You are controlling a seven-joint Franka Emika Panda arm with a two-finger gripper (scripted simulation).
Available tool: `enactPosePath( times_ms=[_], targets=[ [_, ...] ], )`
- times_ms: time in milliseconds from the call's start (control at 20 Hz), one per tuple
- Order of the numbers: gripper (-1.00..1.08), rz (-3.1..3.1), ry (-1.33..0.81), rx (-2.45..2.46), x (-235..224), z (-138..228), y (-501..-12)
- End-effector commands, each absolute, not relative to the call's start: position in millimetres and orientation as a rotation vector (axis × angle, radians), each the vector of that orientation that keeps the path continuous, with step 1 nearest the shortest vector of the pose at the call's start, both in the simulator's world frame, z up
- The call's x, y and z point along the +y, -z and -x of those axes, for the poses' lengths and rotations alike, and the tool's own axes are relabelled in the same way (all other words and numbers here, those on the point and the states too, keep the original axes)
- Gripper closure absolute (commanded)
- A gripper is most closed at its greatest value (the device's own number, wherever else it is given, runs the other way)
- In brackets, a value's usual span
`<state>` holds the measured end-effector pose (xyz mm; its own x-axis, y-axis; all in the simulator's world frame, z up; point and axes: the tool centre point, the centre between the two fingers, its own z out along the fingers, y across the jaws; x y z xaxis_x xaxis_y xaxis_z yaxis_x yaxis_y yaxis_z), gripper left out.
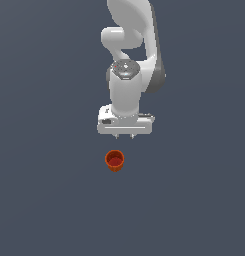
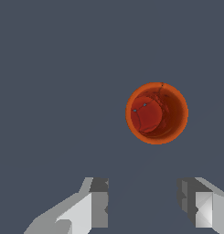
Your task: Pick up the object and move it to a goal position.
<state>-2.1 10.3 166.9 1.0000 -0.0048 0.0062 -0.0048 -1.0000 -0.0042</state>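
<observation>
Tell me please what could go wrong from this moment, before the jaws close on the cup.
1. The orange-red cup is not between the open jaws of the gripper; in the wrist view it sits ahead of them and off-centre. Closing now would likely grab nothing.
2. If the arm descends without lining up first, a fingertip may land on the rim and tip the upright cup.
3. In the exterior view the cup stands free on the floor, so a side nudge could slide it away.

Plain, even-lit dark slate-blue floor (image 1: 44,200)
</observation>
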Motion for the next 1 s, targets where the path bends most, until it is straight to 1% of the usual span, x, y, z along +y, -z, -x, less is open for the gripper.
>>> enactPosePath(
  times_ms=[0, 450, 950],
  targets=[
    [-0.2, 3.139, 0.012, 0.023, 10, 2, -166],
    [-0.2, 3.149, 0.05, 0.189, 3, -1, -155],
    [-0.2, 3.132, 0.147, 0.553, -12, -5, -133]
  ],
)
